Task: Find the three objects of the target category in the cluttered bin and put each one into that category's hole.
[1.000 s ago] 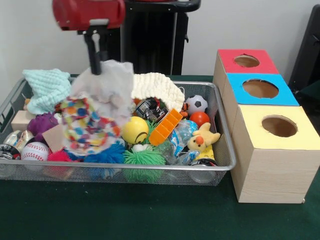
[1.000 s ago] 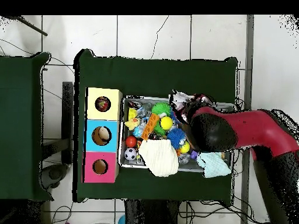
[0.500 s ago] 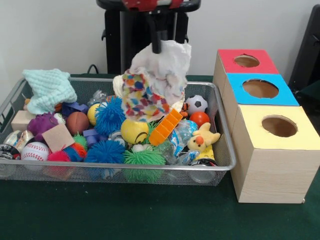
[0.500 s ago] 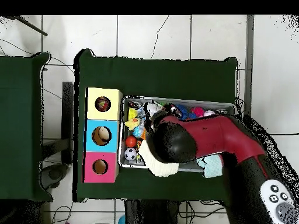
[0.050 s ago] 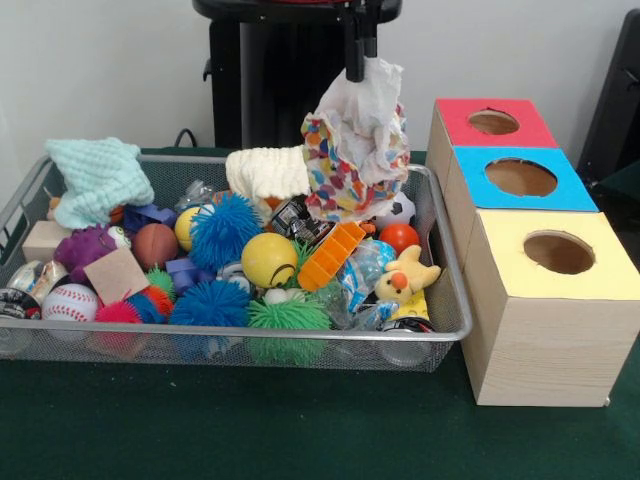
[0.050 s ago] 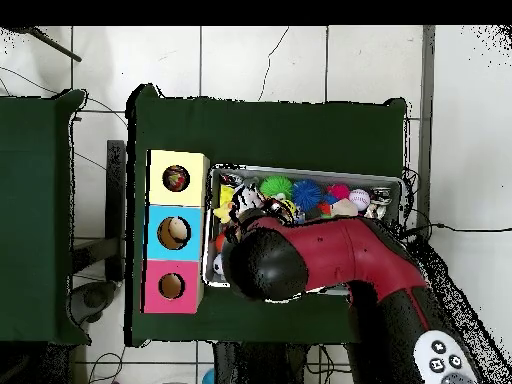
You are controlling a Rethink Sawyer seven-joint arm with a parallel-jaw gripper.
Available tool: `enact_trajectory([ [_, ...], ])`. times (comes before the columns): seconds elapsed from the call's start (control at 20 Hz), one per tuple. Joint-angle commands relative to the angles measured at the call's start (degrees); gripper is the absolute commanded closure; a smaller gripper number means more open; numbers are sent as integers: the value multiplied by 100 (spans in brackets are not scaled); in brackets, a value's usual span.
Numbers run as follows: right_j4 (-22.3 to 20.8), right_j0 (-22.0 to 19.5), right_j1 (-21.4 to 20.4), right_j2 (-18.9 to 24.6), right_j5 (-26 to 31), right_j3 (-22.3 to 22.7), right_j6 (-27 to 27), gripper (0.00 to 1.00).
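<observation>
1. A wire mesh bin (image 5: 445,270) sits on a dark green table, crowded with toys: spiky rubber balls in blue and green, a smooth yellow ball (image 5: 269,260), a baseball, a small soccer ball and a yellow plush animal (image 5: 407,277).

2. Just beside the bin stands a row of three pale wooden boxes, each with a round hole in its coloured top: a red-topped box (image 5: 494,122), a blue-topped box (image 5: 520,178) and a yellow-topped box (image 5: 558,252).

3. The robot's black gripper (image 5: 357,62) reaches down from above, its fingers clenched on the top of a crumpled white cloth with multicoloured spots (image 5: 355,155).

4. The cloth hangs clear above the end of the bin nearest the boxes, its lower edge near the clutter below, not yet over any hole.

5. Two other fabric pieces lie in the bin: a mint green knitted cloth (image 5: 95,177) at the end away from the boxes, and a cream ribbed cloth (image 5: 267,171) along the back rim.

6. From overhead, small objects show inside the yellow and blue holes (image 6: 175,233); what they are is too small to tell.

7. If cloths are the target category, I judge this the first of three in transit, with its drop and two more picks left.
</observation>
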Motion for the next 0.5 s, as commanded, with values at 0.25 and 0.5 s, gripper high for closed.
enact_trajectory([
  [0.25, 766, 457, -434, -750, 26, 488, 1635, 100],
  [0.5, 1067, 826, -735, -1003, 262, 438, 1720, 100],
])
